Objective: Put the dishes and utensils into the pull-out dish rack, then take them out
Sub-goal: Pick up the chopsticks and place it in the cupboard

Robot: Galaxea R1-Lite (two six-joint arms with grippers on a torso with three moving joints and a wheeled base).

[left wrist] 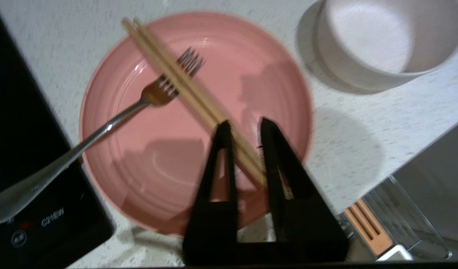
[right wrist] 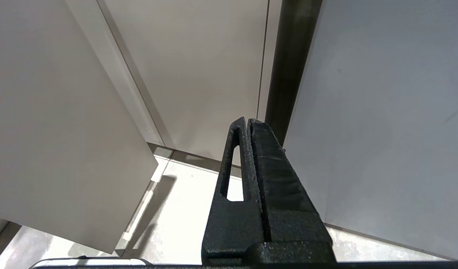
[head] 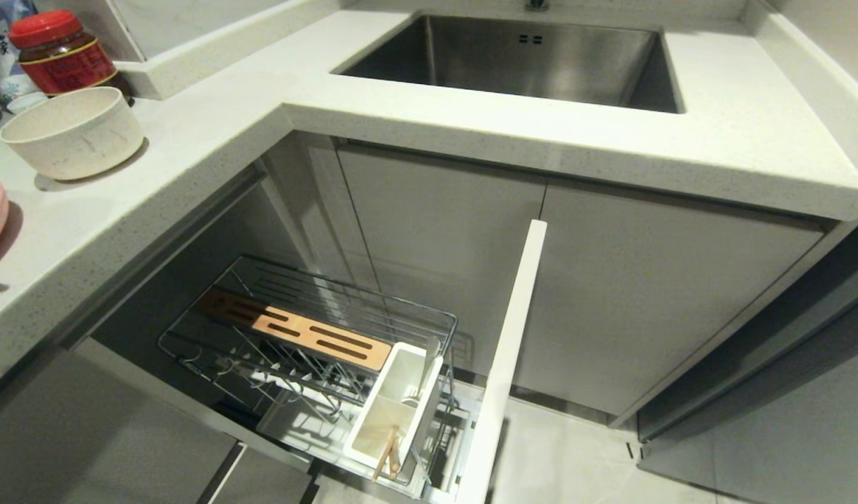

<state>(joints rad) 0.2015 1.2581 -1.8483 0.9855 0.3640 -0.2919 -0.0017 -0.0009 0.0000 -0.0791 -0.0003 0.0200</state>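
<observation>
While right gripper hangs closed by cabinet, left gripper hovers over plate, fingers slightly parted astride chopsticks, gripping nothing; fork crosses plate; rack pulled out.

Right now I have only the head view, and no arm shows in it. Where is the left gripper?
Observer: The left gripper is over the pink plate, its jaws a little apart.
Operator: I see only the plate's edge. Where are the utensils?
Observer: The chopsticks lie on the plate, crossing over the fork at its tines; their near end runs between the gripper's fingers.
Operator: And the right gripper?
Observer: The right gripper is shut and empty, facing the cabinet doors.
</observation>
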